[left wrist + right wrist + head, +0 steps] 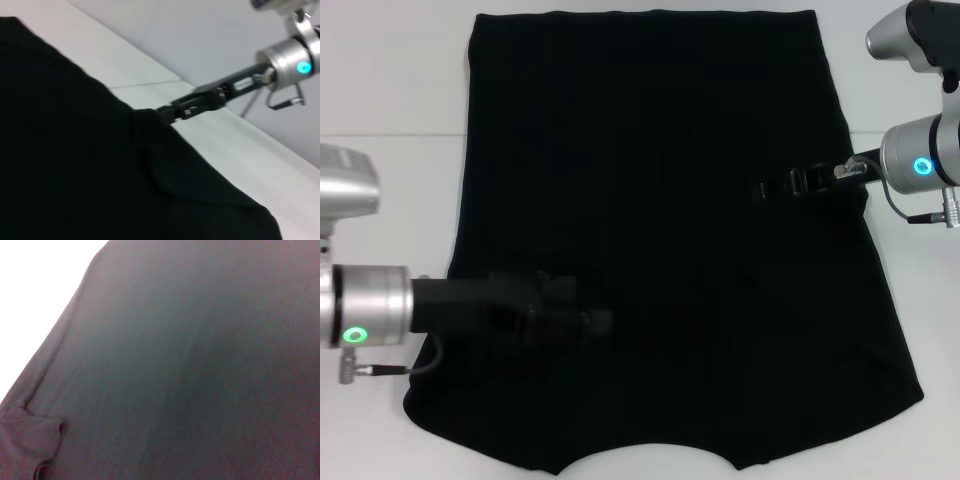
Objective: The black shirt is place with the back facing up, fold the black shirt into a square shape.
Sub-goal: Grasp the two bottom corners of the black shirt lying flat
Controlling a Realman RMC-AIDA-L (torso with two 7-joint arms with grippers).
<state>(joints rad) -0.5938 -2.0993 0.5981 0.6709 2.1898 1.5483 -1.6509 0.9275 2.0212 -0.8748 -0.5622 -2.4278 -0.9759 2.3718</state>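
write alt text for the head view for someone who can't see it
A black shirt lies spread flat on a white table, filling most of the view, neckline toward the robot. The left gripper reaches over the shirt's near left part and the right gripper over its right edge, both dark against the fabric.

The black shirt [660, 200] lies spread flat on the white table, plain side up (no lettering visible), its straight hem on the far side and its curved neckline at the near edge, sleeves folded in.
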